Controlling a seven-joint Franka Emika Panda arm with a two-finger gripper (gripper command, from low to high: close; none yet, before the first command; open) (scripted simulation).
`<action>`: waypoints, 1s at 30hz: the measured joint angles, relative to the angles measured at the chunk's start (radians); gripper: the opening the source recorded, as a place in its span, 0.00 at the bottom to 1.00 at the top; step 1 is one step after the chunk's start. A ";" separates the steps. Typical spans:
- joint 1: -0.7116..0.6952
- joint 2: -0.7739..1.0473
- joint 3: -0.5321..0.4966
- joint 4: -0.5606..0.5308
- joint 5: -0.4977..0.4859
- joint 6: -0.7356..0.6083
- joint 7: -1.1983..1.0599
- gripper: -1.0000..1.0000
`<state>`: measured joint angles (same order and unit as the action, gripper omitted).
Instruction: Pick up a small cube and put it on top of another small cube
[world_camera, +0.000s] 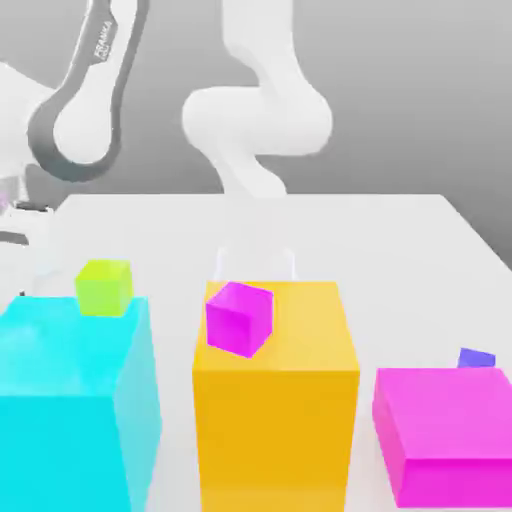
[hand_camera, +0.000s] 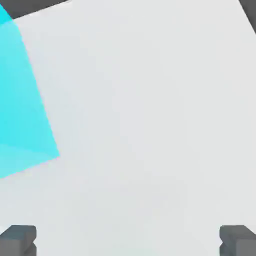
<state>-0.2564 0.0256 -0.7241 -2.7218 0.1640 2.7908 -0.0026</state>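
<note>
White tabletop (hand_camera: 150, 110) lies bare under the gripper (hand_camera: 127, 240), whose two grey fingertips (hand_camera: 19, 239) stand wide apart, released, nothing between them. The huge cyan block (world_camera: 70, 400) sits at eight o'clock in the exterior view, a lime-green cube (world_camera: 104, 286) on top. The indigo small cube (world_camera: 477, 358) peeks behind the flat magenta block (world_camera: 450, 430) at four o'clock. A magenta cube (world_camera: 239, 318) overlaps the orange block (world_camera: 275, 400).

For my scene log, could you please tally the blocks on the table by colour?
Cyan: 1, the huge cyan block
Lime-green: 1, the small lime-green cube
Orange: 1, the large orange block
Magenta: 2, the small magenta cube and the large flat magenta block
Blue-violet: 1, the tiny blue-violet cube
Total: 6
</note>
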 joint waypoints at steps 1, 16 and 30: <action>-0.002 0.023 0.006 -0.025 -0.007 0.018 -0.038 0.50; -0.295 0.298 0.432 0.020 0.452 0.196 -0.442 0.00; -0.107 0.150 0.182 -0.025 0.179 0.102 -0.237 0.00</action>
<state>-0.3630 0.1756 -0.5417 -2.7463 0.3427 2.8929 -0.2392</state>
